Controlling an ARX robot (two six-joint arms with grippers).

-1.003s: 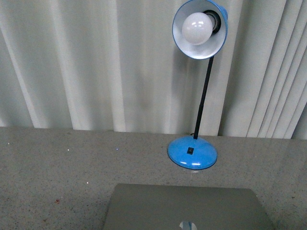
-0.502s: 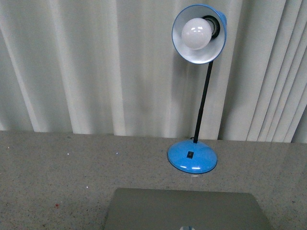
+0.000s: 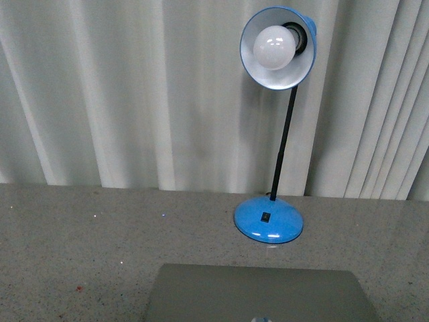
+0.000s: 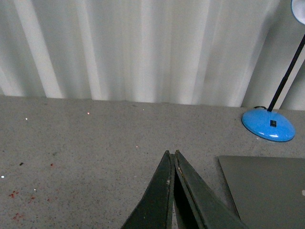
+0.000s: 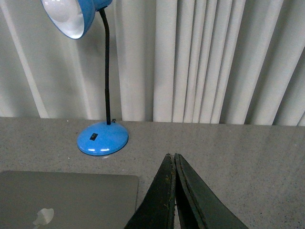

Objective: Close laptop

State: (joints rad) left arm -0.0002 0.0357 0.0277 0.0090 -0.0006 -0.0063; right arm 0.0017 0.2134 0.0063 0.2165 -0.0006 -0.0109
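The laptop [image 3: 258,294] lies shut and flat on the grey speckled table, its plain grey lid up, at the bottom middle of the front view. The lid also shows in the left wrist view [image 4: 267,188] and in the right wrist view [image 5: 66,198], where a pale logo is on it. My left gripper [image 4: 172,153] is shut and empty, above the table just left of the laptop. My right gripper [image 5: 171,156] is shut and empty, above the table just right of the laptop. Neither arm shows in the front view.
A blue desk lamp stands behind the laptop, with its round base [image 3: 268,220] on the table and its shade and white bulb [image 3: 275,45] high up. White pleated curtains [image 3: 134,94] close off the back of the table [image 3: 74,241].
The front view has shifted slightly since a second ago, so the laptop lid sits lower in the picture. Since half a second ago nothing has visibly moved.
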